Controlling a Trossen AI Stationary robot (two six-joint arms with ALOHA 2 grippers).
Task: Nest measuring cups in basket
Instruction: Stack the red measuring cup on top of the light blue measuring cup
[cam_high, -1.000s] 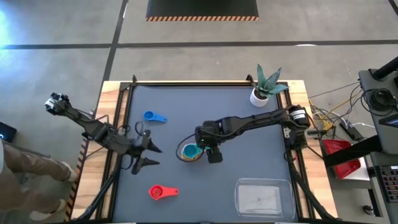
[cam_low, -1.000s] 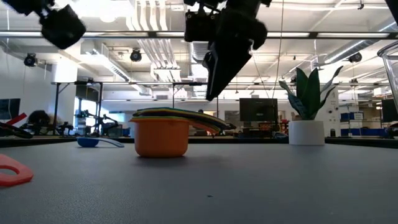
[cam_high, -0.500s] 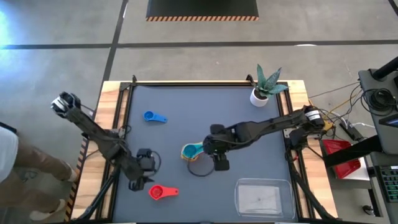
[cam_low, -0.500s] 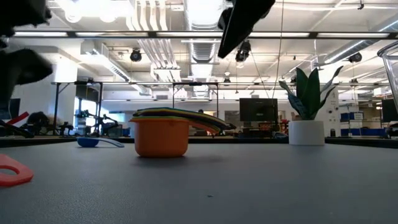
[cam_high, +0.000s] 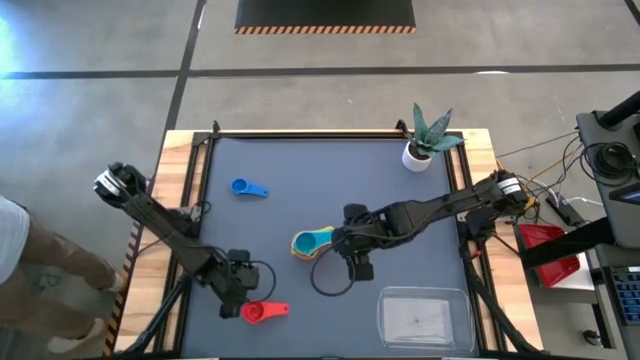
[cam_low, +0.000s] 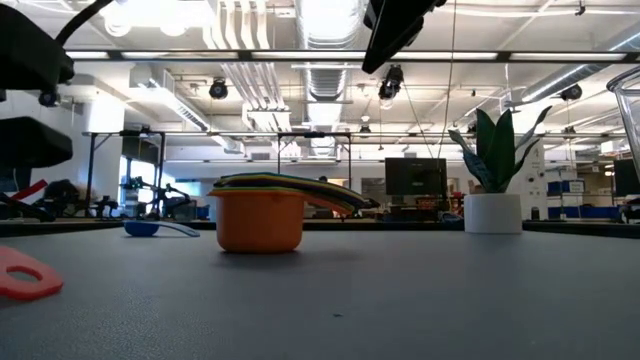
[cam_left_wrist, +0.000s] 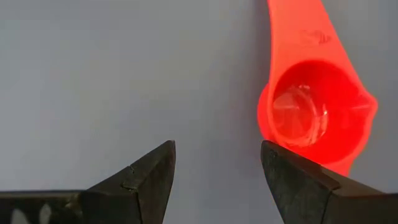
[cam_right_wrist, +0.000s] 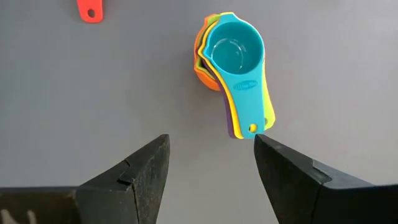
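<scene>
A stack of nested measuring cups (cam_high: 312, 242) stands on the dark mat with the teal cup (cam_right_wrist: 234, 51) on top and yellow, green, purple and orange below; its orange bowl (cam_low: 260, 221) rests on the mat. A red cup (cam_high: 262, 311) lies near the near edge and a blue cup (cam_high: 248, 188) far left. The clear basket (cam_high: 423, 318) sits at the near right. My left gripper (cam_left_wrist: 217, 149) hangs open above the mat, just beside the red cup's bowl (cam_left_wrist: 311, 112). My right gripper (cam_right_wrist: 211, 140) is open, raised beside the stack's handle ends.
A white pot with a green plant (cam_high: 425, 140) stands at the far right corner of the table. A black cable loop (cam_high: 330, 278) hangs under my right arm, near the stack. Bare mat lies between the stack and the basket.
My left gripper has swung toward the near edge, tipped to point down and come over the red cup. My right gripper has risen and drawn back from the stack toward the near right. The cups have stayed where they were.
</scene>
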